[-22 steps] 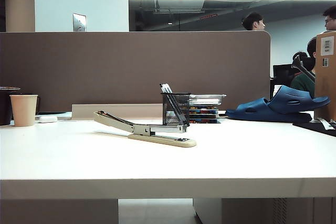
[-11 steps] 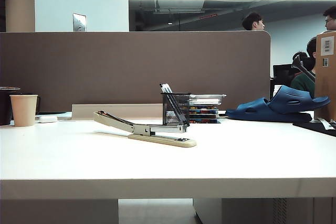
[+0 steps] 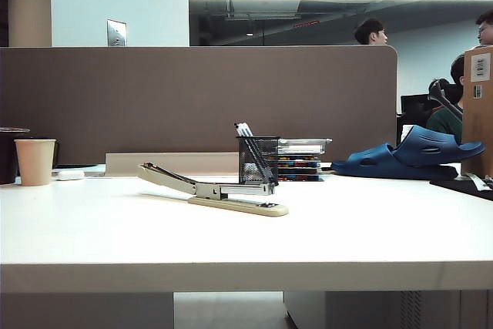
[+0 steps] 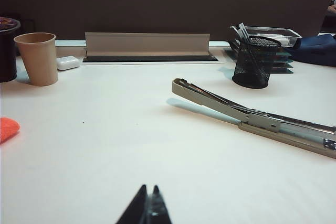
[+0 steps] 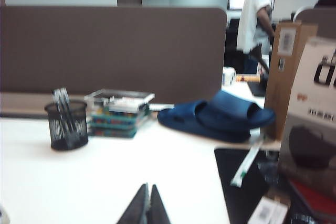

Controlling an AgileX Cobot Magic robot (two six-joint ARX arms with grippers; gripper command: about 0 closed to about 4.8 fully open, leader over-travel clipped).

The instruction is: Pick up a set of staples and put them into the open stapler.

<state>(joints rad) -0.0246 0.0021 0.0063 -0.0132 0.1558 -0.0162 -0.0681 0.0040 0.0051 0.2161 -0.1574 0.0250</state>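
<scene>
Both pincers, left (image 4: 148,208) and right (image 5: 146,207), sit closed and empty low over the desk (image 3: 370,229), the open stapler (image 3: 212,189) lies mid-desk, and you see no staples yet; expect a tiny, stiff, slippery, brittle strip, so pinch its long sides.

My left pincer (image 4: 148,208) shows only in its own wrist view, as two dark fingertips pressed together into a single point, hanging low over the surface and holding nothing. My right pincer (image 5: 146,206) looks the same in its wrist view: both tips meet with no gap between them, empty, aimed level across the surface. That picture is a little blurred. In the exterior view I can see neither arm.
</scene>
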